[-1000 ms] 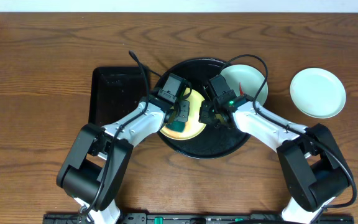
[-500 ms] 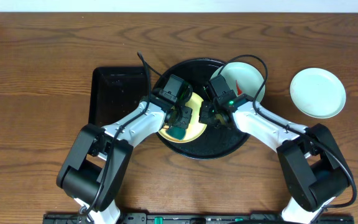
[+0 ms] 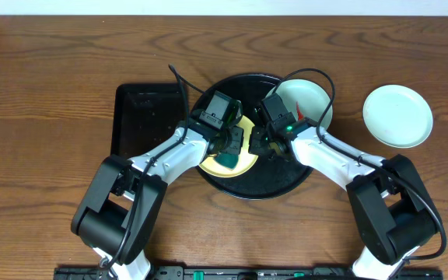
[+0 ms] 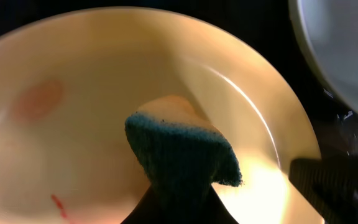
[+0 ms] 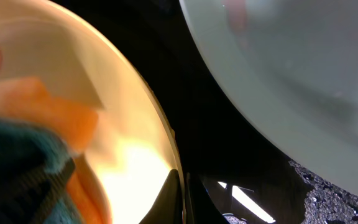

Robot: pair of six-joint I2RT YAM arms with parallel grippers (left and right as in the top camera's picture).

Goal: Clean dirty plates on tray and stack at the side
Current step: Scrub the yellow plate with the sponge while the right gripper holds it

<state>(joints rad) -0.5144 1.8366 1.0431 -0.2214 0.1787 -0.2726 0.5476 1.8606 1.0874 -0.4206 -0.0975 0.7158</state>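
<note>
Our left pincer (image 3: 229,149) is clamped on a teal sponge (image 4: 182,149), which rests against the yellow plate (image 4: 73,124). That plate lies on the round black tray (image 3: 278,177) and bears a thin red streak (image 4: 58,206). Our right pincer (image 3: 260,145) has its tips drawn together on the same plate's rim. A mint plate (image 3: 311,97) shares the tray. A second mint plate (image 3: 397,115) sits apart on the table (image 3: 53,78), to the tray's right.
</note>
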